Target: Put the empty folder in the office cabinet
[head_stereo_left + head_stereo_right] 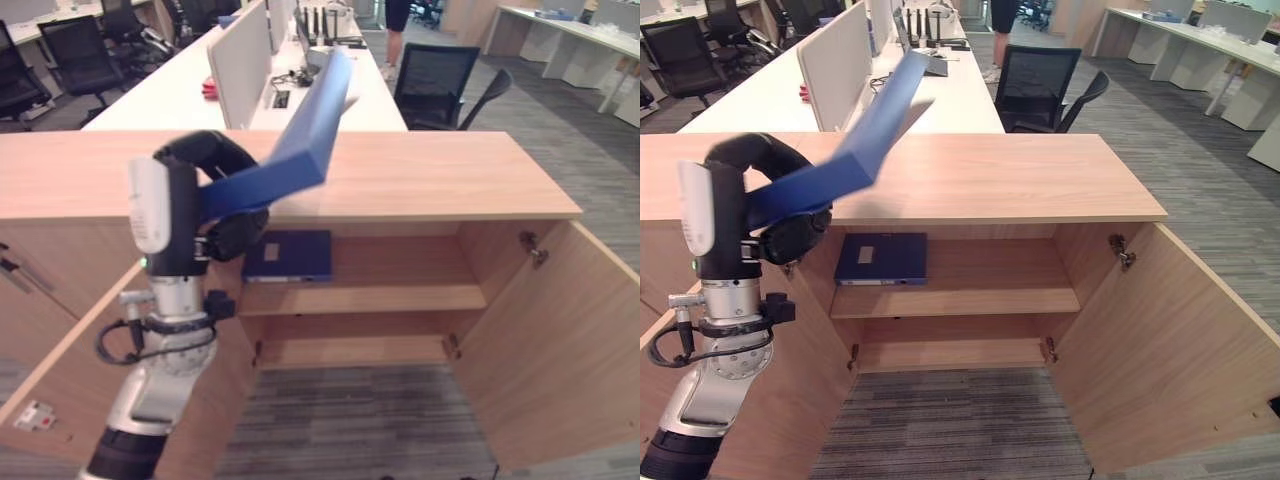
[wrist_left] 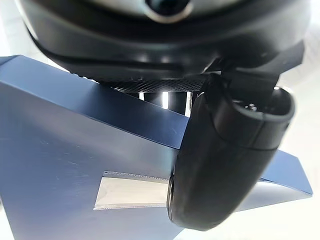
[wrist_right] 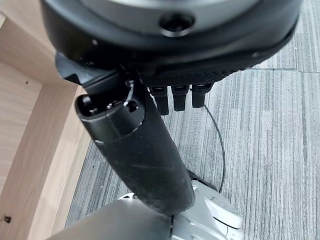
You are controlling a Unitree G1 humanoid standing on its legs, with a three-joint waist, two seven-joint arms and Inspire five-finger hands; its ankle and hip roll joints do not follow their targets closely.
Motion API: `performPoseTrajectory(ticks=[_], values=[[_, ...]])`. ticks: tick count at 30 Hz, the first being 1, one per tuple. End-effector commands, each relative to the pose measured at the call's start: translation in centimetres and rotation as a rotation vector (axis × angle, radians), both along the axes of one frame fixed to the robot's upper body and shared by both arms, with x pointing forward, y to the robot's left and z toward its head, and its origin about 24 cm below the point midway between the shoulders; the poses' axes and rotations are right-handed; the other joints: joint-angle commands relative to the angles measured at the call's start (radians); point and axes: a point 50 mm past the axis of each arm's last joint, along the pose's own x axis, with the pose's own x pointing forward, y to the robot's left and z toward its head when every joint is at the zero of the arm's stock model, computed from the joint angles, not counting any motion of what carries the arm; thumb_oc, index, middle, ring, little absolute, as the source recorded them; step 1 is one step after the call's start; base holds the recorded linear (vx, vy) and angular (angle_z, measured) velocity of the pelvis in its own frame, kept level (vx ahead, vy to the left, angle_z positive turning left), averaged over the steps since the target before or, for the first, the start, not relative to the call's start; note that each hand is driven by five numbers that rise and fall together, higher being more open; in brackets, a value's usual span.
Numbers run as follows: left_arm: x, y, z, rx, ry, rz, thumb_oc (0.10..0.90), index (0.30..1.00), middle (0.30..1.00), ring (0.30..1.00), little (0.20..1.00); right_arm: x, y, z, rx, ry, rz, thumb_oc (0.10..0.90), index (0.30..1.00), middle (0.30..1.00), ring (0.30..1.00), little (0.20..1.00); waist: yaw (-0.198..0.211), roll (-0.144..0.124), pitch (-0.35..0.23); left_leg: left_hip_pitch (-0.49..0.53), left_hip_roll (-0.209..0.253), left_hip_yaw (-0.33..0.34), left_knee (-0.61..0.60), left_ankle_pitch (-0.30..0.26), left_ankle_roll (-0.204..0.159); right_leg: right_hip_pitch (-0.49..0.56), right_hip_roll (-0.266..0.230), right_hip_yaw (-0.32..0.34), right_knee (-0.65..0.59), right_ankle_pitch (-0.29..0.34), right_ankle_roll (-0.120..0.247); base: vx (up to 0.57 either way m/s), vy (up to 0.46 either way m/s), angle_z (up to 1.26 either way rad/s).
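- Left hand has its fingers and thumb curled tight on the blue folder, holding it tilted above the office cabinet top, near its left end.
- Looks like the carry step. Next, I'd guess, lower it through the open doors onto the upper shelf, beside the dark blue binder already there.
- Right hand hangs over carpet, fingers relaxed, holding nothing.
- The folder's label pocket looks blank; no readable writing.
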Motion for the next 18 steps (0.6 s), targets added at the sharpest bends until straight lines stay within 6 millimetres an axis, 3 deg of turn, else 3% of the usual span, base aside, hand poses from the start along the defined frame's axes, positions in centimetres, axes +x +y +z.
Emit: performPoseTrajectory(ticks=[1,2,3,6,7,9,10,13,14,15,17,18], values=[[-1.4,0.5,5.4,-0.283,-0.295,-0.348,0.400,0.300,0.300,0.300,0.300,5.8,2.0,1.2,0.117,-0.202,0.008,0.800,0.900,0.900,0.900,0.900,-0.006,0.030,-0.005,-0.027,-0.028,-0.080,-0.003,-0.047,-0.042,0.081,0.014,-0.077,0.008,-0.144,0.068,-0.03,0.013,0.19],[-1.1,0.6,4.6,-0.380,-0.244,-0.482,0.400,0.300,0.300,0.300,0.300,7.5,3.1,2.0,0.202,-0.278,0.011,0.800,0.900,0.900,0.900,0.900,-0.001,0.032,-0.008,-0.030,-0.030,-0.087,-0.003,-0.045,-0.042,0.080,0.011,-0.086,0.008,-0.143,0.066,-0.01,0.006,0.20],[-1.1,0.6,4.6,-0.380,-0.244,-0.482,0.400,0.300,0.300,0.300,0.300,7.5,3.1,2.0,0.202,-0.277,0.011,0.800,0.900,0.900,0.900,0.900,-0.002,0.032,-0.008,-0.030,-0.030,-0.087,-0.003,-0.045,-0.042,0.080,0.011,-0.086,0.008,-0.143,0.066,-0.01,0.014,0.21],[-0.8,0.8,2.6,-0.526,-0.141,-0.677,0.400,0.300,0.300,0.300,0.300,11.1,6.5,4.6,0.476,-0.474,-0.004,0.800,0.900,0.900,0.900,0.900,0.012,0.035,-0.007,-0.030,-0.032,-0.099,-0.003,-0.047,-0.043,0.080,0.007,-0.093,0.008,-0.144,0.064,-0.01,0.016,0.15],[-0.8,0.9,2.6,-0.528,-0.139,-0.680,0.400,0.300,0.300,0.300,0.300,11.0,6.4,4.6,0.477,-0.471,-0.005,0.800,0.900,0.900,0.900,0.900,0.011,0.036,-0.009,-0.030,-0.032,-0.099,-0.003,-0.048,-0.043,0.081,0.007,-0.093,0.008,-0.145,0.064,0.00,0.013,0.07],[-0.5,0.8,0.9,-0.627,-0.062,-0.777,0.400,0.300,0.300,0.300,0.300,12.7,8.6,7.1,0.736,-0.603,-0.085,0.800,0.900,0.900,0.900,0.900,0.019,0.035,-0.007,-0.030,-0.032,-0.104,-0.003,-0.047,-0.044,0.082,0.007,-0.096,0.008,-0.146,0.062,0.00,0.009,0.02],[-0.5,0.8,0.8,-0.629,-0.061,-0.778,0.400,0.300,0.300,0.300,0.300,12.6,8.5,7.1,0.737,-0.600,-0.087,0.800,0.900,0.900,0.900,0.900,0.018,0.036,-0.009,-0.029,-0.032,-0.105,-0.003,-0.047,-0.044,0.083,0.007,-0.096,0.008,-0.146,0.062,0.00,0.000,0.00],[-0.3,0.3,-0.6,-0.723,0.006,-0.874,0.400,0.300,0.300,0.300,0.300,14.0,10.5,10.0,0.985,-0.698,-0.128,0.800,0.900,0.900,0.900,0.900,0.024,0.035,-0.009,-0.038,-0.036,-0.119,-0.003,-0.040,-0.047,0.082,0.004,-0.109,0.008,-0.143,0.059,-0.01,0.009,0.10],[-0.3,0.0,-1.8,-0.783,0.071,-0.916,0.400,0.300,0.300,0.300,0.300,14.9,12.1,12.4,1.156,-0.759,-0.131,0.800,0.900,0.900,0.900,0.900,0.027,0.035,-0.009,-0.042,-0.036,-0.125,-0.003,-0.038,-0.048,0.081,0.004,-0.113,0.008,-0.142,0.058,-0.01,0.005,0.22],[-0.3,0.0,-1.8,-0.784,0.072,-0.916,0.400,0.300,0.300,0.300,0.300,14.9,12.1,12.4,1.157,-0.757,-0.132,0.800,0.900,0.900,0.900,0.900,0.026,0.035,-0.010,-0.042,-0.036,-0.125,-0.003,-0.038,-0.048,0.081,0.004,-0.114,0.008,-0.142,0.058,0.00,0.003,0.23],[-0.7,-0.2,-3.4,-0.838,0.146,-0.930,0.400,0.300,0.300,0.300,0.300,15.9,14.0,15.6,1.350,-0.818,-0.113,0.800,0.900,0.900,0.900,0.900,0.030,0.035,-0.013,-0.038,-0.034,-0.128,-0.003,-0.038,-0.047,0.082,0.007,-0.110,0.008,-0.143,0.054,0.02,0.007,0.15],[-0.7,-0.1,-3.4,-0.839,0.146,-0.929,0.400,0.300,0.300,0.300,0.300,15.9,14.0,15.6,1.350,-0.817,-0.114,0.800,0.900,0.900,0.900,0.900,0.030,0.036,-0.014,-0.038,-0.034,-0.128,-0.003,-0.038,-0.047,0.082,0.007,-0.109,0.008,-0.143,0.054,0.02,0.012,0.11]])
